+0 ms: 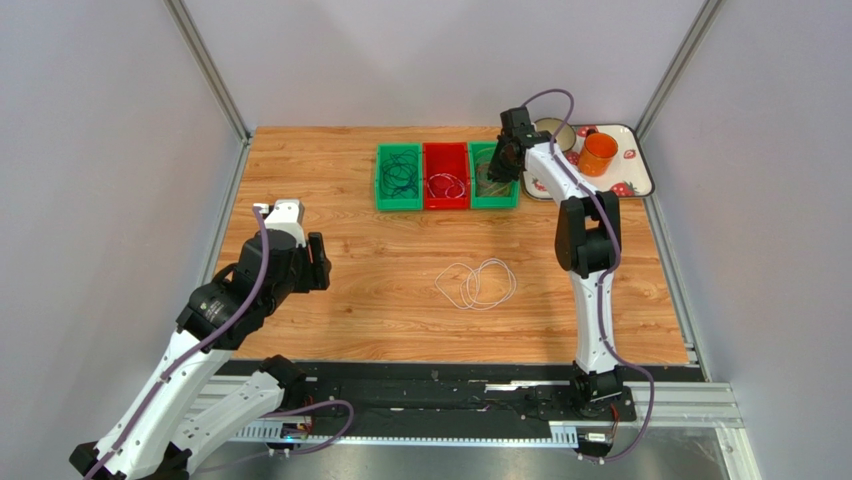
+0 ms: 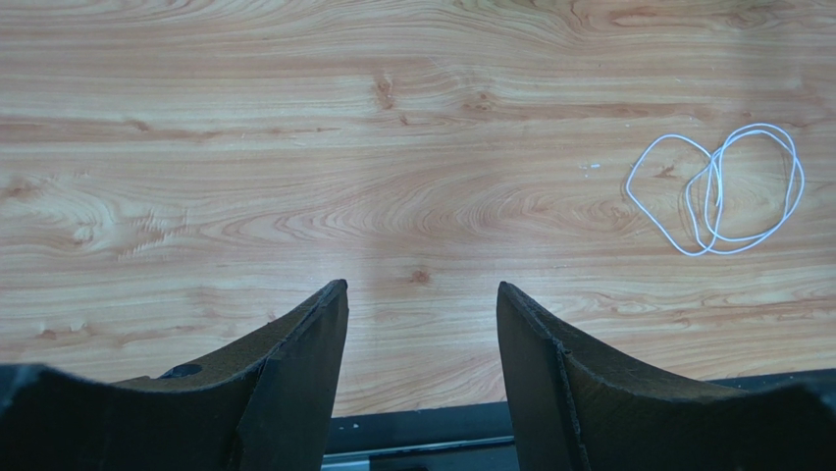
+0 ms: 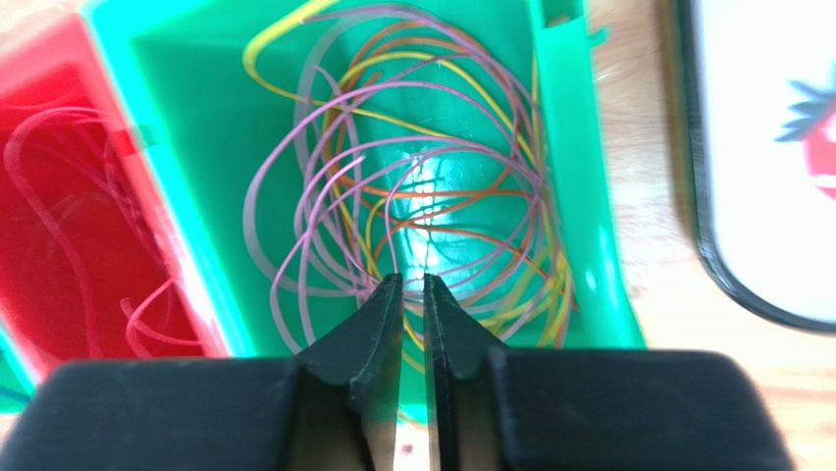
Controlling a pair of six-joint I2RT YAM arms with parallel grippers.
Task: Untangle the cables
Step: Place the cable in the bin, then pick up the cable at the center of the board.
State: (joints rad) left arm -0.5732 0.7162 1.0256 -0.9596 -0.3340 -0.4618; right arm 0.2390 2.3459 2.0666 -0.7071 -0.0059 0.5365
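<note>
Left pincer (image 2: 420,287): wide open, with nothing between its 2 fingers. It hangs over the bare wooden table (image 2: 294,147).
White cables (image 2: 714,186): a few thin loops that lie flat on the table and overlap each other. They are ahead of the left pincer, to its right side and well apart from it.
Right pincer (image 3: 412,280): almost closed, with only a thin slit between the 2 fingers. It points down into the right green bin (image 3: 569,147).
Coloured cables (image 3: 442,193): purple, orange and yellow loops mixed in 1 heap inside this bin, directly under and ahead of the right pincer's tips. 1 purple strand runs to the slit, but I cannot tell if it is pinched.
Red bin (image 3: 59,128): just left of the right pincer, touching the right green bin. Other white cables (image 1: 447,185) are inside.
Left green bin (image 1: 398,205): further left of the right pincer, beyond the red bin. The dark cables (image 1: 400,175) are inside.
Tray (image 1: 640,175): to the right of the right pincer, with an orange cup (image 1: 599,154) on it.
</note>
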